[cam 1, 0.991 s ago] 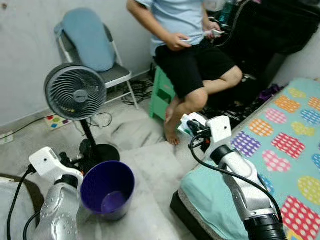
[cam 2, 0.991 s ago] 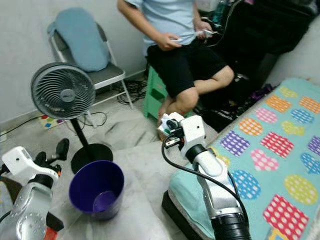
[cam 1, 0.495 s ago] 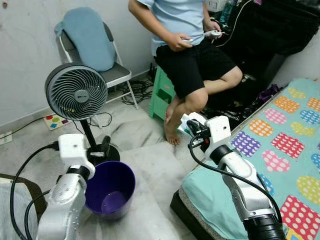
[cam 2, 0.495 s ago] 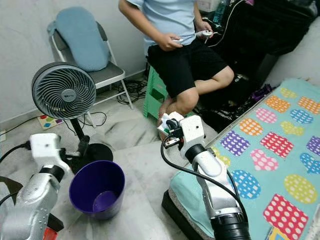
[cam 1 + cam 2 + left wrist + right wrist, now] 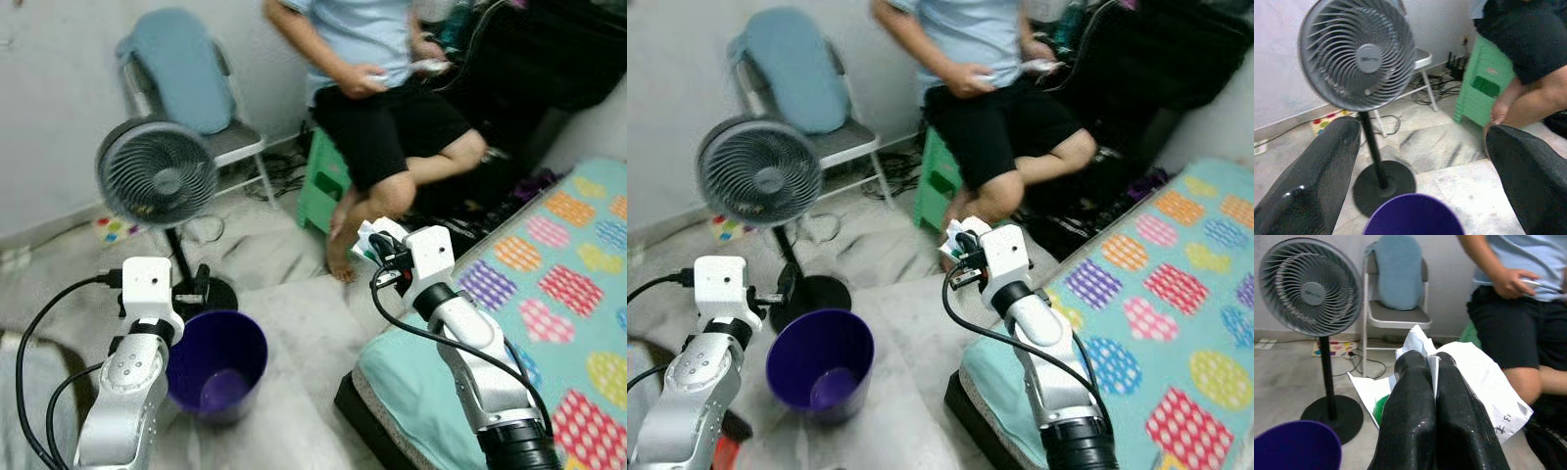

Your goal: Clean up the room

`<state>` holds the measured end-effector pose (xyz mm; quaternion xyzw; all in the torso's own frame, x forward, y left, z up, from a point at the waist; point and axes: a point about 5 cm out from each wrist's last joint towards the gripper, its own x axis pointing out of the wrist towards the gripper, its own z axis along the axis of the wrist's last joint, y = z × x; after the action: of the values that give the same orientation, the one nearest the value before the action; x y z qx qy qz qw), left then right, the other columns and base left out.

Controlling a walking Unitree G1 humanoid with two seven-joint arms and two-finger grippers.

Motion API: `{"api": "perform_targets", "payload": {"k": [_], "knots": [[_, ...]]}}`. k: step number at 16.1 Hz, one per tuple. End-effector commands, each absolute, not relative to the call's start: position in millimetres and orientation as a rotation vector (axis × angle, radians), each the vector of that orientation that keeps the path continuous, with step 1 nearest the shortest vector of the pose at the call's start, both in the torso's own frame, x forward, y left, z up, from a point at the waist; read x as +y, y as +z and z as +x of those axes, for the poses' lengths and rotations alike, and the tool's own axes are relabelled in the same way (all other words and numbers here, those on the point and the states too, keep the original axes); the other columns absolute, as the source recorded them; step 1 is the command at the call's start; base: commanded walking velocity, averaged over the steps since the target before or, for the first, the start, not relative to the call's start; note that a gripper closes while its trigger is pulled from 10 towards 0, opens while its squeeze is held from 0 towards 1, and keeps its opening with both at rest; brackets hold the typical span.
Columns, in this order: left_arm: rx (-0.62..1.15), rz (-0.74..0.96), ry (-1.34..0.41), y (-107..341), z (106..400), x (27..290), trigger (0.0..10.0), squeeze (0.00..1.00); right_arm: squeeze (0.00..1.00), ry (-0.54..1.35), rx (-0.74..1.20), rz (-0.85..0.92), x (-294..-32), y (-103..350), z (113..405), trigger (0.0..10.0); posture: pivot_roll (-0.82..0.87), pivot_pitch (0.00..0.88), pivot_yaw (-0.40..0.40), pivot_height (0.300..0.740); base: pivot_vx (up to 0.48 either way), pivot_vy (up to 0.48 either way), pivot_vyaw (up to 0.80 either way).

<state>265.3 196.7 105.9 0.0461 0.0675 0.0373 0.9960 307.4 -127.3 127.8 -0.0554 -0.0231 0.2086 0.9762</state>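
Right claw (image 5: pixel 1431 363) is clamped on a crumpled white paper (image 5: pixel 1474 377), held up over the floor off the bed's (image 5: pixel 549 294) corner. Left claw (image 5: pixel 1420 161) hangs wide open near the purple bin (image 5: pixel 217 364). Paper could flutter and miss the rim. Tight squeeze: fan (image 5: pixel 157 176) and a person's foot (image 5: pixel 341 257) crowd the path.

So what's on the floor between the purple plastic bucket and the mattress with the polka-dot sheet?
Bare pale floor separates the purple plastic bucket from the mattress, seen in both eye views.

Left end effector (image 5: pixel 1418 181) spread wide (right end effector (image 5: pixel 1432 396) clamped tight).
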Motion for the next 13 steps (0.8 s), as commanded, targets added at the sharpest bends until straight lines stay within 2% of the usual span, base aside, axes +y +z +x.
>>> {"api": "perform_targets", "payload": {"k": [1,9,13], "knots": [[0.148,0.095,0.072,103.7,263.5,196.1,10.0,0.00,0.00,0.434,-0.061,-0.119,-123.4,130.9,307.8,10.0,-0.07,0.000,-0.041,0.740,0.000,0.000,0.80],[0.095,0.032,0.026,109.3,262.2,189.2,10.0,0.00,0.00,0.447,-0.047,-0.103,-121.3,127.7,302.3,10.0,-0.07,0.000,-0.037,0.740,0.000,0.000,0.71],[0.076,0.001,0.013,111.5,262.1,185.8,10.0,0.00,0.00,0.457,-0.047,-0.108,-120.8,128.6,302.1,10.0,-0.08,0.000,-0.041,0.740,0.000,0.000,0.00]]}}
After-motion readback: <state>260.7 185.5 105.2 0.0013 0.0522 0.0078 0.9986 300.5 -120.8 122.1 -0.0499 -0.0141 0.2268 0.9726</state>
